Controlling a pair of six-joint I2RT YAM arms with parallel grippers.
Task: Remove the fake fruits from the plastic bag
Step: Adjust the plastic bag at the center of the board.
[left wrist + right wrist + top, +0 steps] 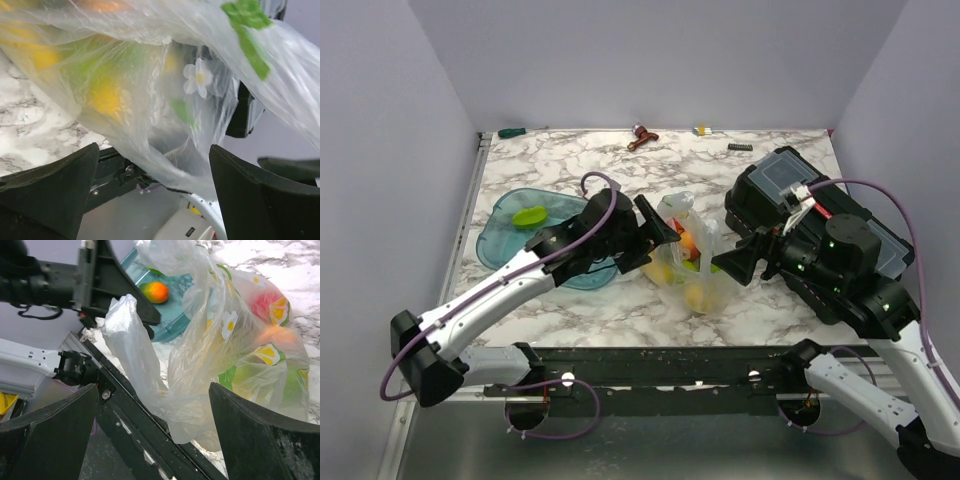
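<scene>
The clear plastic bag (692, 258) with printed marks stands crumpled at the table's middle. Fake fruits show through it: a yellow one (696, 295) low, an orange-red one (688, 241) higher. A green fruit (530, 215) lies in the teal tray (505, 245); the right wrist view shows an orange-green fruit (155, 291) in that tray. My left gripper (658, 236) is open at the bag's left side, with bag film (165, 125) between its jaws (154, 150). My right gripper (735, 262) is open at the bag's right side, with the bag (200, 365) beyond its fingertips (152, 387).
A black case (800, 195) sits at the right under my right arm. Along the back edge lie a brown tool (642, 138), a green-handled item (512, 131), a small yellow-white item (702, 130) and a small black part (738, 147). The table's front rail (135, 430) is just below the bag.
</scene>
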